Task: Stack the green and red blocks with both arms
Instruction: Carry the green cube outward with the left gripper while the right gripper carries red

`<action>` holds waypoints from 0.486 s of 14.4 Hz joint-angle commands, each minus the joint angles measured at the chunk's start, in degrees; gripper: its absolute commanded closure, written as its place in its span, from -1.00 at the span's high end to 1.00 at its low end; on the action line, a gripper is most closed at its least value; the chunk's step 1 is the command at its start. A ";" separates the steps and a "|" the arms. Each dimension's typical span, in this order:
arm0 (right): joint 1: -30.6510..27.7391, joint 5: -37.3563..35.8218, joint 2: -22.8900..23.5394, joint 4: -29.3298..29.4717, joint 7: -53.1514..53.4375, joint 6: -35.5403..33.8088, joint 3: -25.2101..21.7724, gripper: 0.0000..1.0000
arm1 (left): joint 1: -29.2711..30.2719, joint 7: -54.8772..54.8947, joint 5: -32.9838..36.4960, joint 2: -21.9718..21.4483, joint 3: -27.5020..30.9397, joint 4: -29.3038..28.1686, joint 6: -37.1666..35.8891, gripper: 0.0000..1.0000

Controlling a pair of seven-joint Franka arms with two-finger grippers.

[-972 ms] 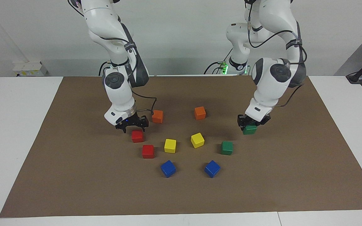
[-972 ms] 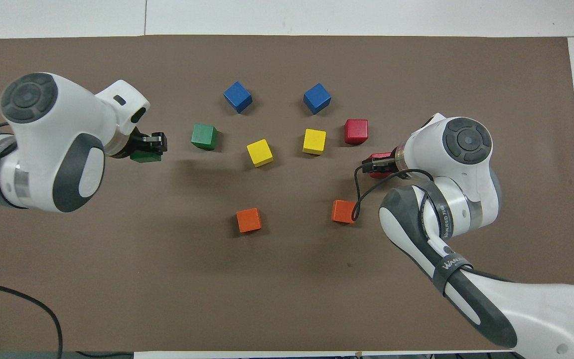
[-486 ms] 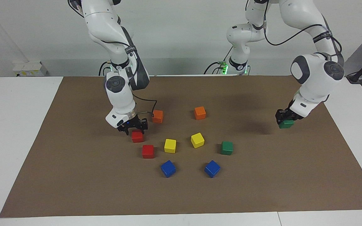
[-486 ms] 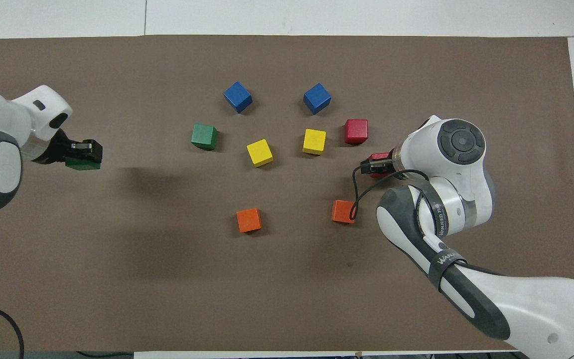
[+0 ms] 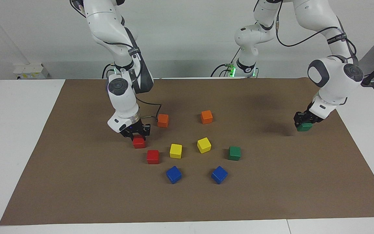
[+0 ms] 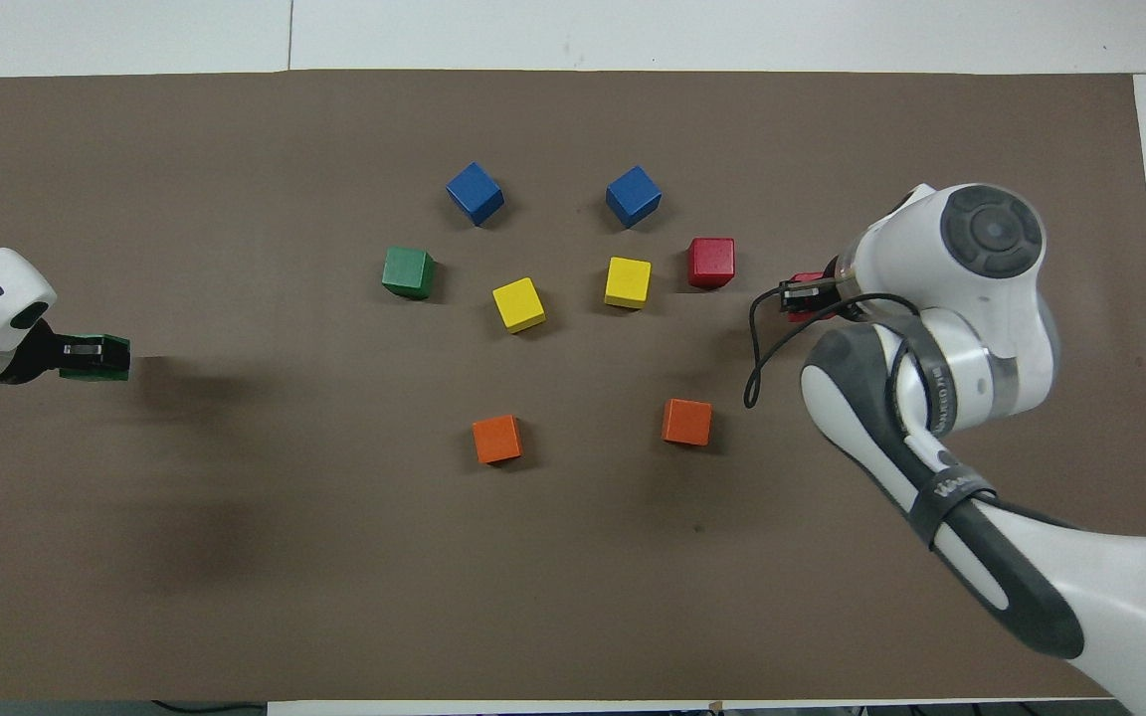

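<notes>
1. We are clamping the right gripper on a red cube; the other red cube is sitting just beside it, risking a knock.
2. We are gripping a green cube in the left gripper, well apart from the other green cube; it may slip.

1. Cube cluster mid-mat: two orange cubes nearest the robots, two yellow cubes in the middle, two blue cubes farthest; narrow gaps only.
2. Loose red cube and loose green cube flank the yellows; top access free.
3. Right gripper and its arm are clear of the orange cube at that end.
4. Brown mat bare outside the cluster; wide passage.
</notes>
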 commanded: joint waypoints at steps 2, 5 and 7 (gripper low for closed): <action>-7.69 -0.03 0.59 4.31 -9.56 -3.62 0.61 -1.00 | 1.95 0.97 0.41 -1.56 -0.60 -5.37 5.56 -1.00; -10.69 0.67 0.50 3.87 -10.98 -3.71 0.70 -1.00 | 2.04 0.97 0.41 -1.21 -0.60 -6.26 6.54 -1.00; -10.79 0.67 0.41 2.91 -10.89 -2.31 0.70 -1.00 | 2.22 0.97 0.41 -0.59 -0.60 -6.26 6.71 -1.00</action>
